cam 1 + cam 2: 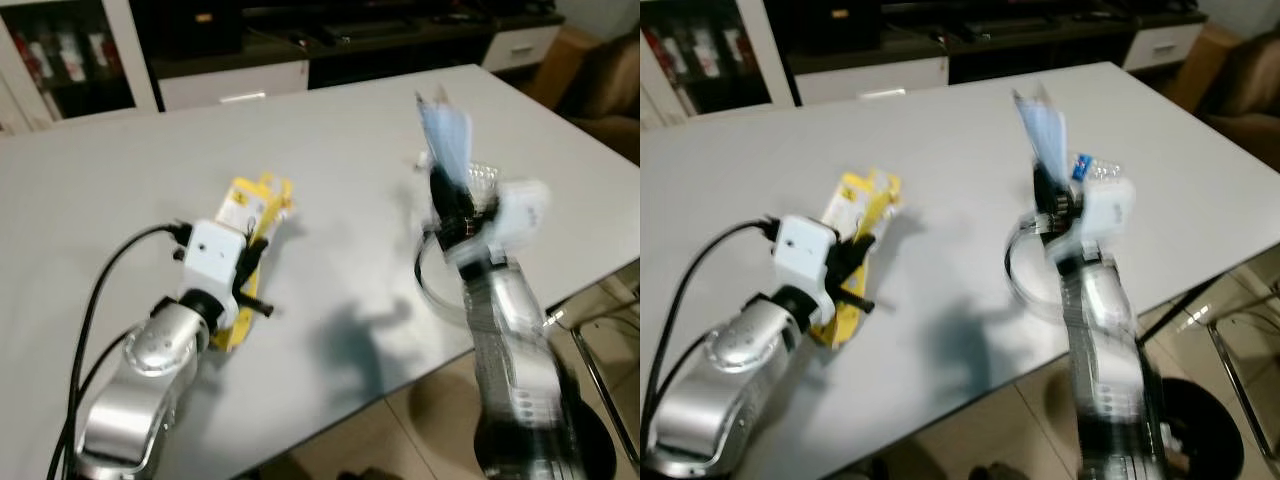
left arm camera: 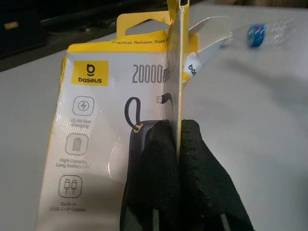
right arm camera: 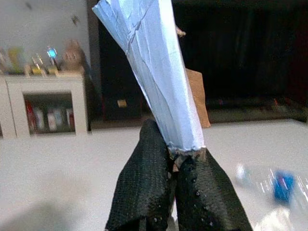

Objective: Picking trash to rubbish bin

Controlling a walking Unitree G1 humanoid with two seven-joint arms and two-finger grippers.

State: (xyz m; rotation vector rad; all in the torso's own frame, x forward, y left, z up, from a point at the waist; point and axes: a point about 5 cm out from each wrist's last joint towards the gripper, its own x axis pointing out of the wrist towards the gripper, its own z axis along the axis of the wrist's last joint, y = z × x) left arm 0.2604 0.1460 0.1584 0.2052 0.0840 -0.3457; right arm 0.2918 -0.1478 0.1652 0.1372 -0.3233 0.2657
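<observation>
The left end effector (image 2: 179, 159) is pinching the edge of a yellow and white carton (image 2: 103, 130), with its 2 black fingers (image 2: 151, 178) pressed together on the flap. In the left wrist view the carton is showing the brand word "baseus", the number "20000", the words "Practical, Reliable" on top, and some small icons whose text is too fine to read. In the head views this carton (image 1: 250, 215) is being held above the white bench (image 1: 340, 150), toward its left half, and no writing can be read there. The right end effector (image 3: 174, 166) is squeezing the bottom of a pale blue folded packet (image 3: 159, 72), which is standing nearly upright above the bench, and the right arm is looking blurred in the head views (image 1: 1045, 140). A clear plastic bottle with a blue cap (image 3: 281, 185) is lying on the bench just beside the right end effector, near the bench's right edge. A dark round bin (image 1: 1200, 430) is standing on the floor below the near right corner of the bench. The middle of the bench between the 2 arms is staying free.
</observation>
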